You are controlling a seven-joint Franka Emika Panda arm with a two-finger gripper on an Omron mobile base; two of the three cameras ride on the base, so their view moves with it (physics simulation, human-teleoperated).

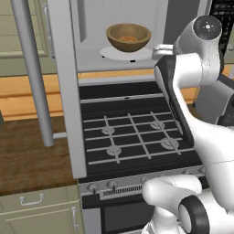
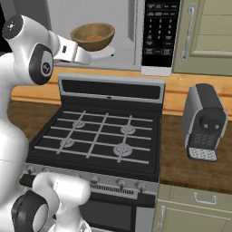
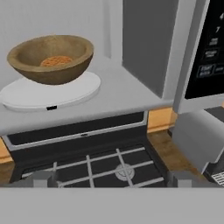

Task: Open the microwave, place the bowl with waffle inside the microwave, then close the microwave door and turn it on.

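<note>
At the left edge of the scene, the microwave door (image 1: 64,82) stands swung wide open, its silver frame reaching down past the front left corner of the black stove (image 1: 137,137), with its long bar handle (image 1: 32,73) further left over the brown surface (image 1: 32,160). Behind the door, beige cabinet doors (image 1: 25,32) line the wall. To the right of the door, the microwave (image 3: 144,48) cavity is open; the white turntable (image 3: 52,94) lies on its grey floor, and the bowl (image 3: 51,58) sits on the turntable in the middle of the cavity, the waffle (image 3: 56,61) lying flat inside it. The cavity floor to the right of the turntable is bare up to the right inner wall, and its front edge is unobstructed.

The tool (image 3: 111,181) hangs in front of the cavity, over the back of the stove, its two fingers spread fully apart and holding nothing, well clear of the bowl. The arm's white wrist (image 2: 72,52) reaches in from the left in the right base view, near the bowl's rim.

Further right, the dark keypad panel (image 2: 159,31) closes the microwave's right side, and a cabinet door with handle (image 2: 204,36) follows. Below it, a grey coffee machine (image 2: 204,122) stands on the surface (image 2: 181,163) just beside the stove's right edge.
</note>
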